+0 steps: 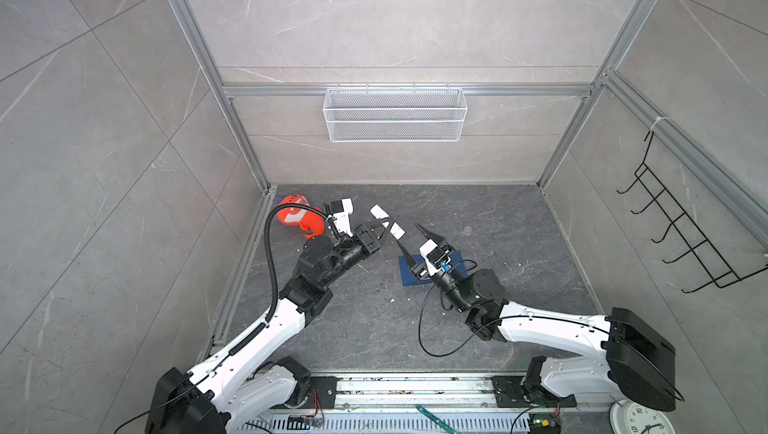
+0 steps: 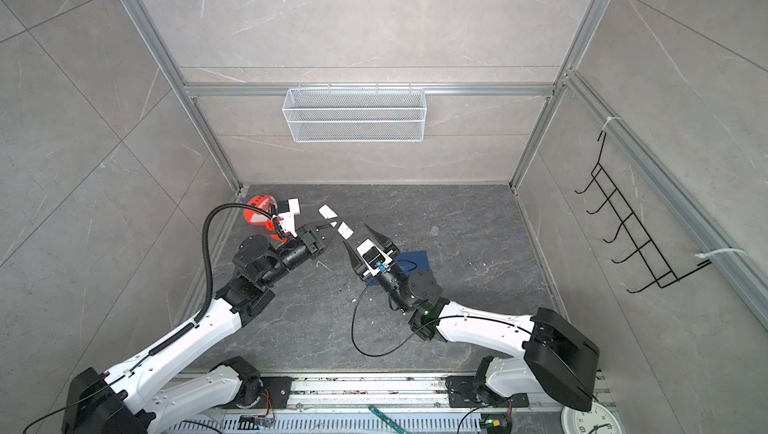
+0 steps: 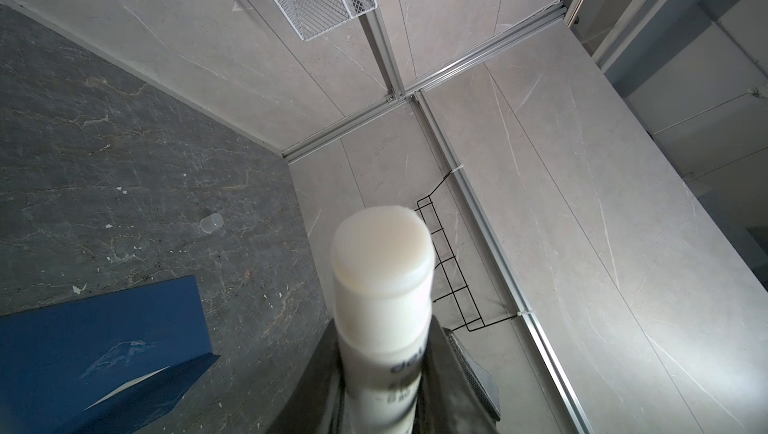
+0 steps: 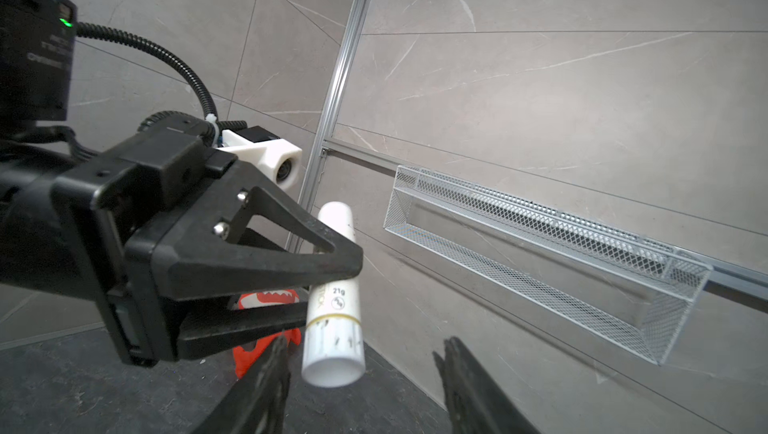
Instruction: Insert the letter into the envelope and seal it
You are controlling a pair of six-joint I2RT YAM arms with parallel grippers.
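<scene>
— What has the left gripper got?
— It is clamped round the middle of a white glue stick, held aloft and slanted, no glue showing. The arm stretches in from the left toward the centre.
— And the right gripper?
— Jaws spread wide, holding nothing, just beside the stick's base end. Its black fingers angle up toward the back wall.
— The envelope?
— Navy paper, flat on the dark marbled table beneath the right wrist, flap a little lifted. A pale strip shows under the flap. Whether it is the letter, I cannot tell.
— Any other holder?
— A white wire-mesh basket, hung on the back wall rail
</scene>
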